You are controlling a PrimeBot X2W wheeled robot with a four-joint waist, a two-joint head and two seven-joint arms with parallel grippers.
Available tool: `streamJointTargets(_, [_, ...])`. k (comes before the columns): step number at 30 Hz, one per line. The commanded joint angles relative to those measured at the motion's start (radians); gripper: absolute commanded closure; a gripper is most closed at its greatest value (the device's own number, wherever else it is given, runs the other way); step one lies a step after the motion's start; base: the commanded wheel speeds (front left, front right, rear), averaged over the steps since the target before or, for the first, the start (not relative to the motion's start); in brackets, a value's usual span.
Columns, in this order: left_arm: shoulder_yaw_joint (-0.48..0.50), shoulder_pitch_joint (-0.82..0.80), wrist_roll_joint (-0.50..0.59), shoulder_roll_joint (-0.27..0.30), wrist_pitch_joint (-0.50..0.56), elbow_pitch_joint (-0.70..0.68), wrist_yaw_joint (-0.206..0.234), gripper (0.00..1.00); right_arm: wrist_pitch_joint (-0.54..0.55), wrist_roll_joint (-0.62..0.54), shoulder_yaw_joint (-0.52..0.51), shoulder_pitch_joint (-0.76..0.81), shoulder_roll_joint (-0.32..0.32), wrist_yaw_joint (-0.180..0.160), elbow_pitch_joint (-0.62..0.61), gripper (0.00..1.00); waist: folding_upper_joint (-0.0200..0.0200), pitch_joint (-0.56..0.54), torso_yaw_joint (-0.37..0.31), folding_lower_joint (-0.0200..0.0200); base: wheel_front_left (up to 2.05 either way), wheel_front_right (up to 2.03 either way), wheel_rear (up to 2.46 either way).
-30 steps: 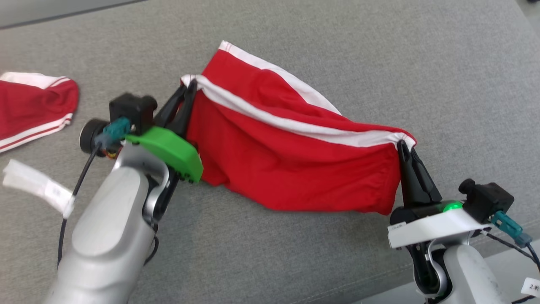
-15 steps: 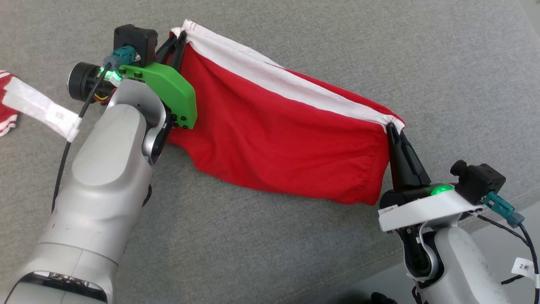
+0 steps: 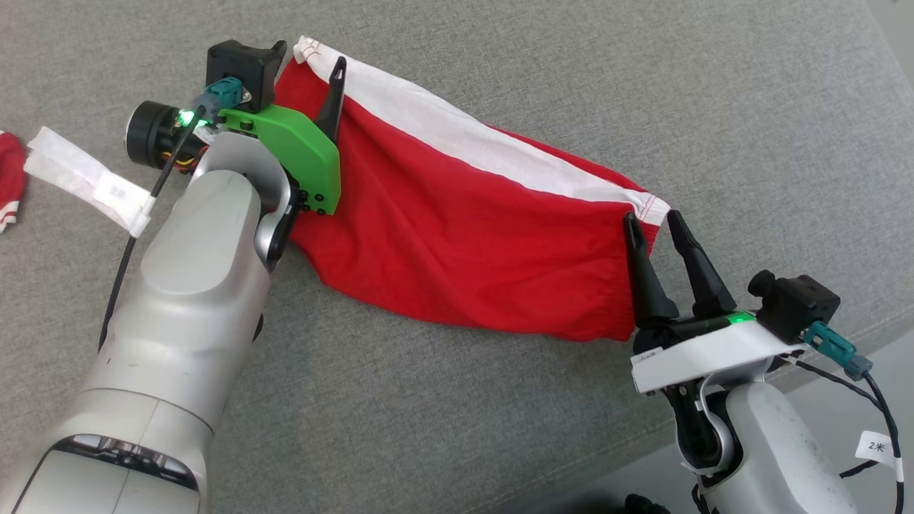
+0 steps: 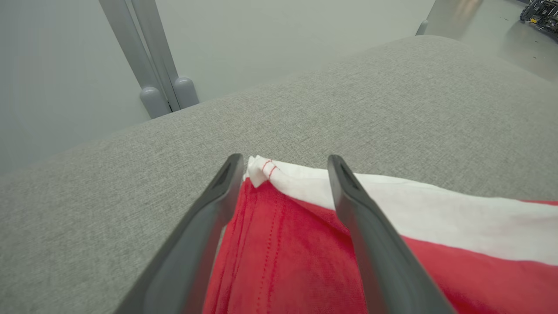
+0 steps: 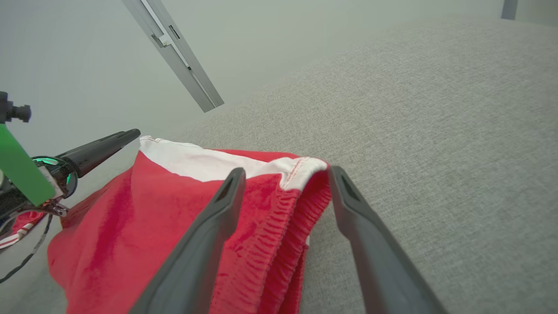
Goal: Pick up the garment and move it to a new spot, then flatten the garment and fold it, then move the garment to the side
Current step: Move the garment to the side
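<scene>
Sprung apart since before, left claw (image 4: pixel 284 158) and right claw (image 3: pixel 651 217) release one garment (image 3: pixel 457 221).

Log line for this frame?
garment: lying on grey cushion | left end effector: open at one corner | right end effector: open at opposite corner

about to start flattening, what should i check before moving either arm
1. Left tool open: ok, fingers straddle the white-trimmed corner.
2. Right tool open: ok, fingers straddle the opposite corner.
3. Garment resting on the grey cushion: ok.
4. Garment flat: not ok, it is wrinkled and bunched at the right corner.
5. Fabric free of both tools' fingers: cannot tell.
6. Second red cloth apart from the garment: ok.
</scene>
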Motion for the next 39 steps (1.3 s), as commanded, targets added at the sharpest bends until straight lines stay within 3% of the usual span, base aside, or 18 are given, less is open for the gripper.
streamJointTargets(1, [-0.006, -0.015, 0.004, -0.005, -0.014, 0.007, -0.006, 0.0, -0.003, -0.011, -0.006, 0.002, 0.0, -0.001, -0.005, 0.0, 0.0, -0.01, 0.007, 0.0, 0.0, 0.0, 0.0])
streamJointTargets(9, [-0.023, 0.044, -0.043, -0.022, -0.031, 0.037, -0.025, 0.0, -0.003, -0.092, -0.086, 0.084, -0.001, -0.001, -0.058, 0.0, 0.0, -0.083, 0.048, 0.0, 0.0, 0.0, 0.0])
streamJointTargets(19, [-0.031, 0.1, -0.095, 0.008, 0.121, 0.09, -0.031, 0.0, -0.003, -0.174, -0.188, 0.162, 0.0, -0.001, -0.146, 0.0, 0.0, -0.139, 0.07, 0.0, 0.0, 0.0, 0.0])
streamJointTargets(31, [-0.021, 0.113, -0.152, 0.02, 0.303, 0.128, -0.024, 0.0, -0.003, -0.181, -0.2, 0.169, 0.0, -0.001, -0.209, 0.0, 0.0, -0.121, 0.046, 0.0, 0.0, 0.0, 0.0])
streamJointTargets(32, [-0.024, 0.115, -0.156, 0.019, 0.315, 0.127, -0.026, 0.14, -0.003, -0.181, -0.201, 0.17, 0.0, -0.001, -0.211, 0.0, 0.0, -0.121, 0.046, 0.0, 0.0, 0.0, 0.0])
streamJointTargets(33, [-0.029, 0.119, -0.161, 0.017, 0.327, 0.123, -0.029, 0.59, -0.003, -0.181, -0.203, 0.17, 0.0, -0.001, -0.212, 0.0, 0.0, -0.121, 0.045, 0.0, 0.0, 0.0, 0.0])
streamJointTargets(34, [-0.032, 0.123, -0.164, 0.015, 0.335, 0.119, -0.031, 0.74, -0.003, -0.181, -0.204, 0.17, 0.0, -0.001, -0.213, 0.0, 0.0, -0.121, 0.046, 0.0, 0.0, 0.0, 0.0])
streamJointTargets(35, [-0.034, 0.129, -0.168, 0.013, 0.341, 0.112, -0.034, 1.0, -0.003, -0.181, -0.206, 0.171, 0.0, -0.001, -0.214, 0.0, 0.0, -0.122, 0.046, 0.0, 0.0, 0.0, 0.0])
streamJointTargets(39, [-0.04, 0.142, -0.181, 0.015, 0.341, 0.077, -0.034, 1.0, -0.003, -0.179, -0.213, 0.167, 0.0, -0.001, -0.218, 0.0, 0.0, -0.127, 0.055, 0.0, 0.0, 0.0, 0.0])
